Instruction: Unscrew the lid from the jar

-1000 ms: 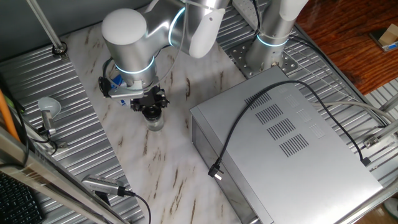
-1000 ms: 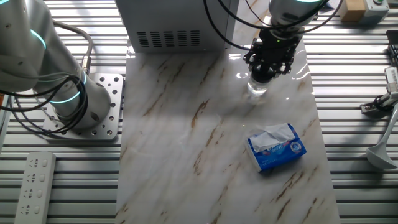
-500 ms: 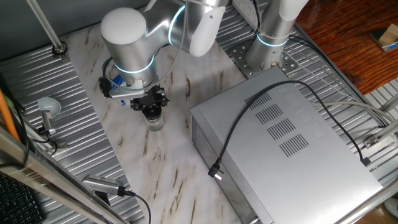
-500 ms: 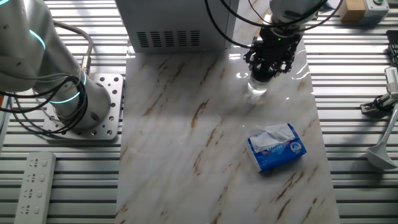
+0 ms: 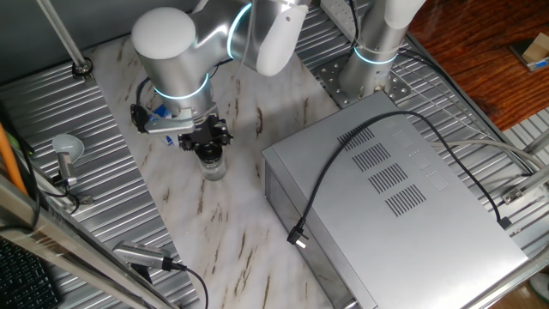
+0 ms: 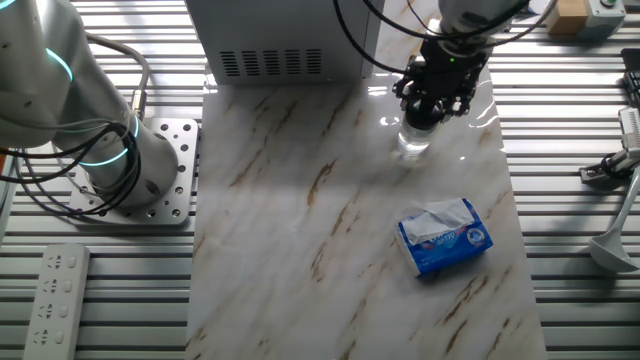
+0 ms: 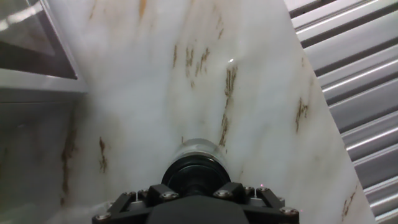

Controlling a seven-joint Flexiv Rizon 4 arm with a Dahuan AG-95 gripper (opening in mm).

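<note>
Gripper (image 5: pixel 208 148) sitting right on top of the jar (image 5: pixel 214 168), fingers pinching the lid (image 7: pixel 196 176).

The jar is standing upright on the marble tabletop (image 6: pixel 300 230), just off the front corner of the big grey metal box (image 5: pixel 395 197), which is the closest bulky thing crowding that side. A black cable (image 5: pixel 343 163) is trailing across the box's top. On the far side of the jar from the box, a blue-and-white packet (image 6: pixel 445 237) is lying flat, well apart from it. From the hand view, the lid is filling the space between the fingers and nothing else is touching the jar.
</note>
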